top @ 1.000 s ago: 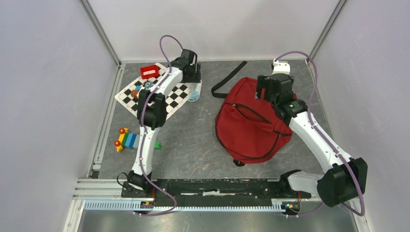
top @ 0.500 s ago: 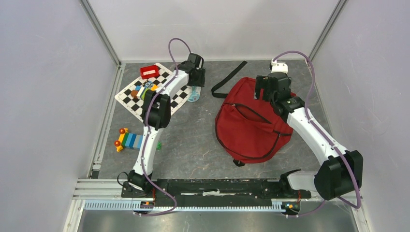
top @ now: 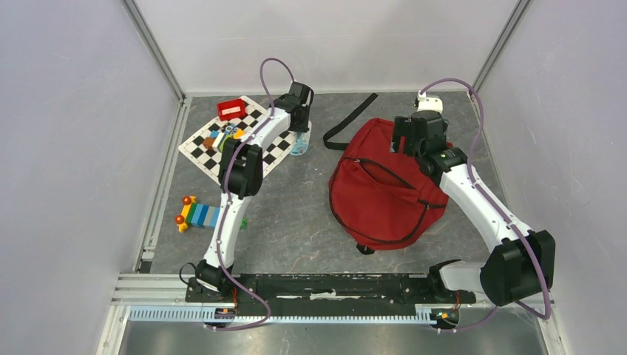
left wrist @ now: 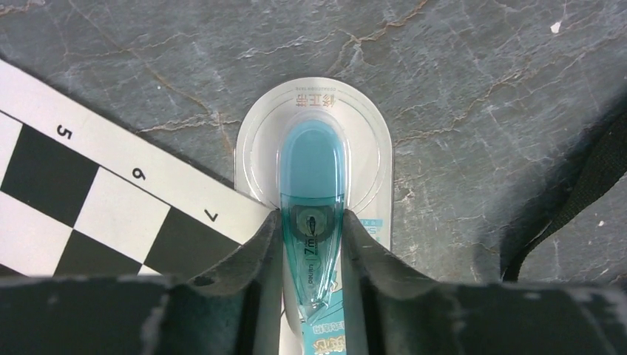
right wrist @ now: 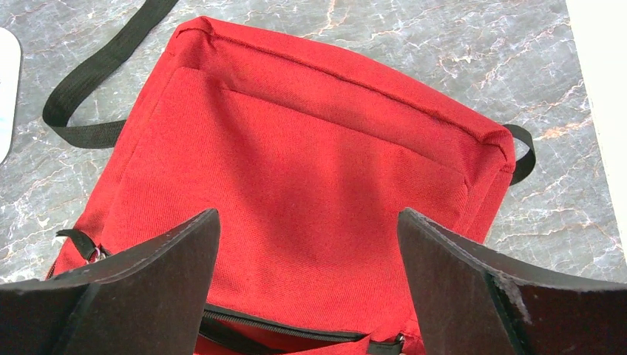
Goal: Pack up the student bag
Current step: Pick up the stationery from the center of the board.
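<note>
Left end effector (left wrist: 312,218) clenched on the tape (left wrist: 312,166), whose card lies on the counter (left wrist: 480,89) touching the chessboard (left wrist: 74,207). For a sound lift, judge the grip square on the blister's sides and rise straight, clear of the board. Right end effector (right wrist: 307,214), released, hangs just above the bag (right wrist: 310,163), which lies flat, well to the right of the tape.

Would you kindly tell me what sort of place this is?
Probably a robot lab test cell: plain white walls enclose a grey tabletop, with two arms bolted to a rail and a red backpack.
</note>
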Tool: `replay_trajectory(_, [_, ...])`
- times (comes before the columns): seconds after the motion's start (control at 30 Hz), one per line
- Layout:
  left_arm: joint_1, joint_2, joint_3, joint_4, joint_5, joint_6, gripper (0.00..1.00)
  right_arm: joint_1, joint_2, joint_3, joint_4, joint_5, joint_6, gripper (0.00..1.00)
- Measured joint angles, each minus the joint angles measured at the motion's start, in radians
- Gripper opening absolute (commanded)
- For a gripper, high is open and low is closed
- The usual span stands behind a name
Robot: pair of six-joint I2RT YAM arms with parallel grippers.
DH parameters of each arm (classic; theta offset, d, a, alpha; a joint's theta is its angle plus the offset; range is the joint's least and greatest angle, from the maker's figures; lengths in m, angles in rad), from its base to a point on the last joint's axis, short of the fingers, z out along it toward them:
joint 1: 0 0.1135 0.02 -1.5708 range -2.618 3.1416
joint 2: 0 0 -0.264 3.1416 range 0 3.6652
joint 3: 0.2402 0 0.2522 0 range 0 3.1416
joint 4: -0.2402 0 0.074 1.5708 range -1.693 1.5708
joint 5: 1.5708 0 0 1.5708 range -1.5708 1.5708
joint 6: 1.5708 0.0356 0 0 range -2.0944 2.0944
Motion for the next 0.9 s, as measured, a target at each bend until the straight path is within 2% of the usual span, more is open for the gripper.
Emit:
replay_trajectory(0.1, [-0.003,0.0,0.0,0.0,-0.004,0.004,0.02,0.0,0.0,0.0,0.0,0.002,0.0,0.93])
replay_trajectory(0.23, [-0.005,-0.021,-0.039,0.029,-0.001,0.002,0.02,0.0,-0.002,0.0,-0.001,0.002,-0.004,0.94])
replay_trajectory(0.4, [-0.006,-0.154,-0.237,0.085,0.053,-0.036,0.02,0.0,-0.013,0.0,0.011,-0.033,-0.051,0.98])
replay_trajectory(0.7, [-0.006,-0.393,-0.515,0.227,0.206,-0.091,0.02,0.0,0.026,0.019,0.082,-0.263,-0.143,0.98])
replay_trajectory(0.83, [-0.006,-0.447,-0.62,0.291,0.283,-0.098,0.02,0.003,0.112,0.074,0.121,-0.382,-0.122,0.98])
replay_trajectory(0.9, [-0.006,-0.462,-0.667,0.316,0.312,-0.1,0.02,0.011,0.182,0.127,0.135,-0.438,-0.085,0.94])
